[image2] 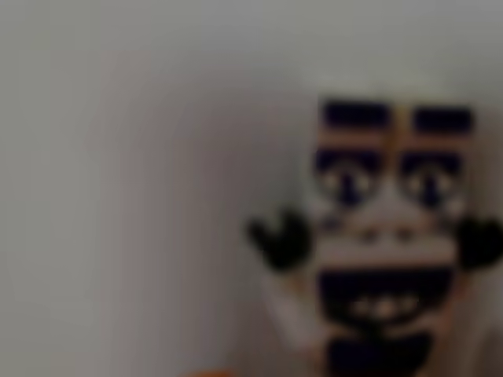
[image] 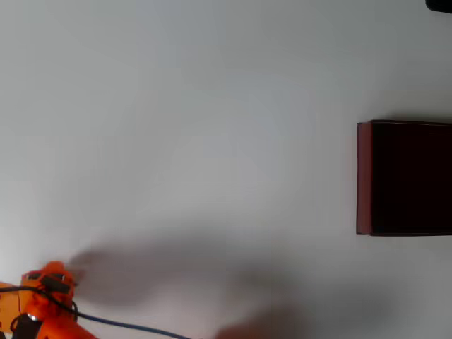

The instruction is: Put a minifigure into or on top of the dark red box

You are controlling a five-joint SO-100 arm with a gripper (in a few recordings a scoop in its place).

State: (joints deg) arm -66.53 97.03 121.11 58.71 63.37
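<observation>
Blurred minifigure right up against the wrist view, upright, white body with dark marks, two black hands out to the sides, lower end cut off by the bottom edge. Sliver of orange at that bottom edge, too soft to read. Orange arm tucked into the overhead view's lower-left corner, mostly cropped, blue cable trailing right. Tool itself hidden; cannot tell open or closed. Wide bare white table stretching rightward. Far across, dark red box at the right edge, partly cut off, inside nearly black.
</observation>
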